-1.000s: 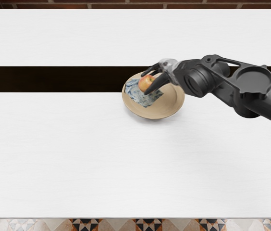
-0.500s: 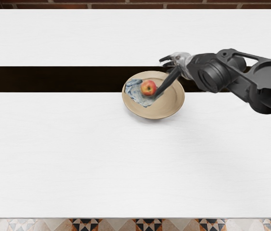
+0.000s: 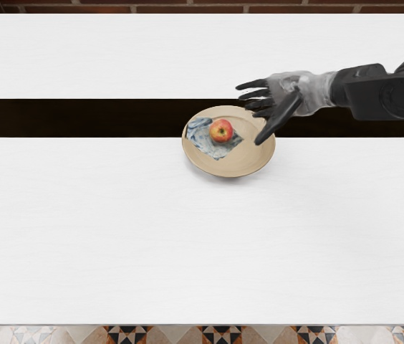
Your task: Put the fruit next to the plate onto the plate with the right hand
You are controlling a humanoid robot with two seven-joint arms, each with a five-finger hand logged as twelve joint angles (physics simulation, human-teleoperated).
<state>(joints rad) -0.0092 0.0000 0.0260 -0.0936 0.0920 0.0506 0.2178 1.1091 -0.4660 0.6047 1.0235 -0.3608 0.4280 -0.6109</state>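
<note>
Since the earlier frames the right hand [image 3: 282, 94] has let go of the apple [image 3: 221, 130] and drawn back toward the right. The apple has stayed where it lay half a second ago. Red with a yellowish patch, it sits on the plate [image 3: 251, 159], left of the plate's middle. It rests on a blue-and-white patterned cloth [image 3: 202, 136] that lies in the plate's left half.

The plate is round and tan and stands at the far edge of the near white counter [image 3: 188, 236]. Its back rim shows against the dark strip [image 3: 80, 118] that runs across the view between this counter and a second white surface [image 3: 116, 57] behind it.

The right hand is near the plate's upper right rim, apart from the apple. Its fingers [image 3: 251, 84] are spread and stretched out toward the left, holding nothing. The lowest of them slants down across the right part of the plate, its tip short of the fruit. Whether it touches the plate cannot be told.

The right arm [image 3: 385, 93], dark grey, reaches in from the right edge along the dark strip. A brick wall [image 3: 188, 7] runs along the top of the view. A patterned tile floor [image 3: 223, 335] shows below the counter's near edge.
</note>
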